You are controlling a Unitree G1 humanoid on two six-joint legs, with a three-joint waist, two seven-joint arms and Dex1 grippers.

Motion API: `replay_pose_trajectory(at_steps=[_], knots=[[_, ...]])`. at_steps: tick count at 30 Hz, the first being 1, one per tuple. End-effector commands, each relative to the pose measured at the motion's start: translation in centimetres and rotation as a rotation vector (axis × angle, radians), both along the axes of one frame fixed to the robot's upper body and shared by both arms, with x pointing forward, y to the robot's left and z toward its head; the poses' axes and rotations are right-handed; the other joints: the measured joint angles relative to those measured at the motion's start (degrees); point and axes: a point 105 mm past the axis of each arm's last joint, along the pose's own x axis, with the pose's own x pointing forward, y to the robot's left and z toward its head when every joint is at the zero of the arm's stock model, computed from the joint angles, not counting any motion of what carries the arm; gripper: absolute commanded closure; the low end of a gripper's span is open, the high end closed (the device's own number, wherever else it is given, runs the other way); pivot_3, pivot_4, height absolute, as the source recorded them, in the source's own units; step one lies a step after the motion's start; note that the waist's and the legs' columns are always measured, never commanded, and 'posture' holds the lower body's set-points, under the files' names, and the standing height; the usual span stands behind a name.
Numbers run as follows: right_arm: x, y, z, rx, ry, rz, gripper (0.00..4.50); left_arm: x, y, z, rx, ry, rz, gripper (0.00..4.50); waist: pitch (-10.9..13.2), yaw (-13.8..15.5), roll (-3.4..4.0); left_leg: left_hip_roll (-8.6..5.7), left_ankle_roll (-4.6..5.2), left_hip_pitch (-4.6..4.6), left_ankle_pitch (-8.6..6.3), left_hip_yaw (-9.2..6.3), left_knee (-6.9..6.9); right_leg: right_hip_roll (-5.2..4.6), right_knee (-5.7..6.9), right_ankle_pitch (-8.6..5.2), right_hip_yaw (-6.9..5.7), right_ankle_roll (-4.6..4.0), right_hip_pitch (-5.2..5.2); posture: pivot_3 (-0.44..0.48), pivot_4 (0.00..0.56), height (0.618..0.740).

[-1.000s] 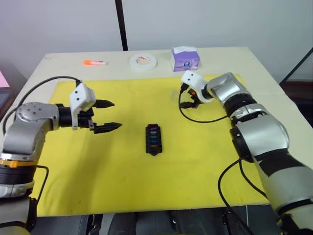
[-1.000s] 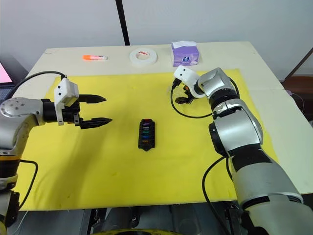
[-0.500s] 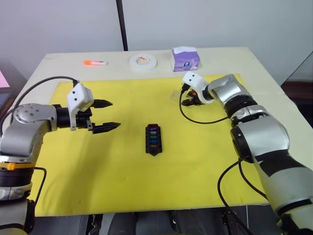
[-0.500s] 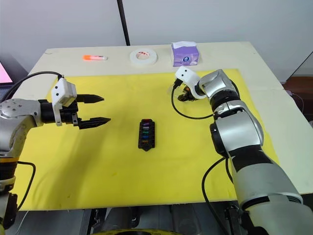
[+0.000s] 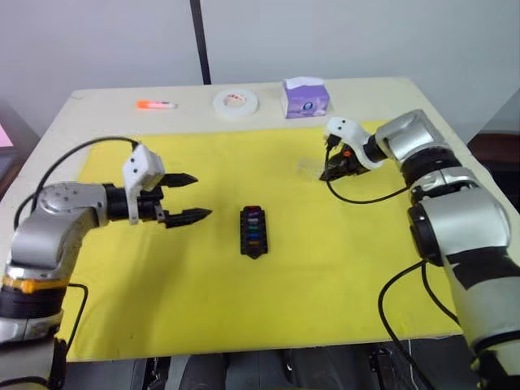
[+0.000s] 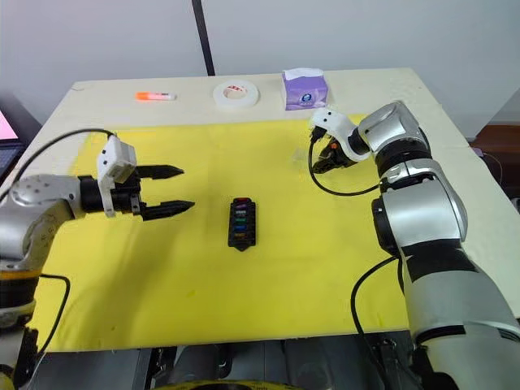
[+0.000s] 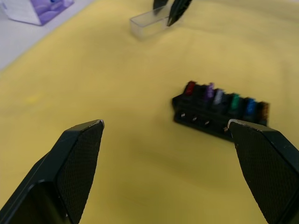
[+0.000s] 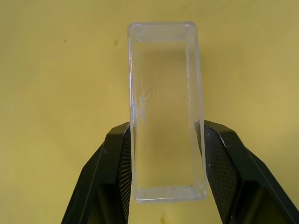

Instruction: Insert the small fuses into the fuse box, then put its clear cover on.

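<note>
In the head views the clear cover (image 5: 313, 168) is barely discernible against the yellow mat (image 5: 284, 276), and the right tool (image 5: 327, 172) hides part of it. The small fuses (image 6: 242, 221) in the fuse box (image 6: 241, 223) are clear enough to count in the left wrist view. The tissue box (image 7: 35, 9) is cut off by the left wrist view's edge.

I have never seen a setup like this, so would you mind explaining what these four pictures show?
This is a humanoid robot with two arms, each ending in two black jaws. Two pictures come from cameras in its head, looking down at a table with a yellow mat. The other two come from cameras on its wrists. On the mat lies a black fuse box with coloured fuses already in it. The right gripper has its jaws on either side of the clear cover. The left gripper is open and holds nothing. At the table's far edge are a tape roll, a purple tissue box and an orange marker.
</note>
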Motion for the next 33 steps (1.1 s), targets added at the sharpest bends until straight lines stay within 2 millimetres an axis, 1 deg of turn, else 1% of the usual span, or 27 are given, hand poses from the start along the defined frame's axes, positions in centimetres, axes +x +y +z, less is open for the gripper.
replay_pose_trajectory(at_steps=[1, 5, 9, 11, 14, 18, 20, 23, 24, 27, 31, 33], knots=[[-0.1, -0.1, 2.3, 0.044, -0.041, 0.021, 2.67, -2.2, -1.2, 1.0, -0.108, 0.0, 0.068, 0.0, 0.0, 0.0, 0.0, 0.0, 0.0, 0.0, 0.0, 0.0, 0.01, 0.0, 0.0, 0.0, 0.0, 0.0, 0.0, 0.0, 0.15, 0.74], [-0.8, -0.4, 3.0, 0.067, -0.031, 0.043, 2.67, -4.2, -2.0, 0.3, -0.205, 0.033, 0.205, 0.0, 0.0, 0.3, 0.0, 0.01, 0.0, 0.01, 0.0, -0.03, 0.05, 0.0, 0.01, 0.02, 0.01, -0.02, 0.0, 0.0, 0.15, 0.74], [-2.1, -0.4, 3.1, 0.078, -0.017, 0.087, 2.67, -7.1, -3.8, -2.3, -0.228, 0.096, 0.298, 0.0, 0.0, 0.5, -0.02, -0.01, -0.01, 0.1, -0.01, 0.0, 0.1, -0.09, -0.02, 0.01, 0.02, -0.01, 0.15, 0.0, 0.15, 0.74], [-2.7, -0.3, 3.2, 0.081, -0.019, 0.092, 2.67, -8.0, -4.7, -3.6, -0.226, 0.117, 0.322, 0.0, 0.0, 0.6, 0.0, -0.02, -0.01, 0.1, -0.01, 0.0, 0.12, -0.07, -0.02, 0.01, 0.02, -0.01, 0.15, 0.0, 0.15, 0.74], [-3.5, -0.2, 2.9, 0.077, -0.019, 0.097, 2.67, -8.5, -5.8, -5.2, -0.193, 0.106, 0.355, 0.0, 0.0, 0.6, 0.0, -0.04, -0.02, 0.16, 0.0, 0.0, 0.15, -0.02, -0.01, -0.01, 0.03, -0.06, 0.19, 0.0, 0.15, 0.74], [-5.1, -0.2, 2.4, 0.055, 0.01, 0.113, 2.67, -8.4, -7.3, -6.3, -0.223, 0.107, 0.391, 0.0, 0.0, 1.0, 0.01, -0.03, -0.02, 0.21, -0.01, 0.01, 0.17, -0.01, -0.06, -0.1, 0.05, -0.22, 0.25, 0.0, 0.15, 0.74], [-5.8, -0.1, 2.1, 0.047, 0.025, 0.122, 2.67, -8.3, -7.6, -6.8, -0.21, 0.101, 0.404, 0.0, 0.0, 1.2, 0.01, -0.03, -0.02, 0.21, -0.01, 0.02, 0.18, 0.0, -0.06, -0.11, 0.05, -0.23, 0.25, 0.0, 0.15, 0.74], [-6.9, 0.7, 1.8, 0.043, 0.051, 0.147, 2.67, -7.8, -8.0, -8.7, -0.189, 0.13, 0.472, 0.0, 0.0, 1.2, 0.01, -0.02, -0.02, 0.24, -0.01, 0.06, 0.23, 0.0, -0.07, -0.1, 0.11, -0.28, 0.25, 0.0, 0.15, 0.74], [-7.2, 0.8, 1.7, 0.042, 0.056, 0.152, 2.67, -7.6, -8.2, -9.1, -0.188, 0.132, 0.488, 0.0, 0.0, 1.2, 0.01, -0.03, -0.02, 0.26, -0.01, 0.09, 0.25, 0.0, -0.07, -0.09, 0.15, -0.31, 0.26, 0.0, 0.15, 0.74], [-7.6, 0.9, 1.7, 0.032, 0.061, 0.151, 2.67, -7.1, -8.6, -9.9, -0.183, 0.119, 0.534, 0.0, 0.0, 1.4, 0.0, -0.03, -0.02, 0.28, -0.01, 0.14, 0.3, 0.0, -0.07, -0.08, 0.2, -0.34, 0.27, 0.0, 0.15, 0.74], [-8.0, 0.6, 1.5, 0.028, 0.068, 0.143, 2.67, -6.2, -10.7, -10.7, -0.203, 0.109, 0.517, 0.0, 0.0, 2.1, 0.0, -0.03, -0.02, 0.32, 0.0, 0.15, 0.34, 0.0, -0.1, -0.08, 0.19, -0.38, 0.33, 0.0, 0.15, 0.74], [-8.1, 0.5, 1.4, 0.026, 0.069, 0.135, 2.67, -6.1, -11.3, -11.0, -0.22, 0.12, 0.515, 0.0, 0.0, 2.2, 0.01, -0.03, -0.02, 0.32, 0.0, 0.16, 0.38, -0.02, -0.15, -0.08, 0.2, -0.38, 0.41, 0.0, 0.15, 0.74]])
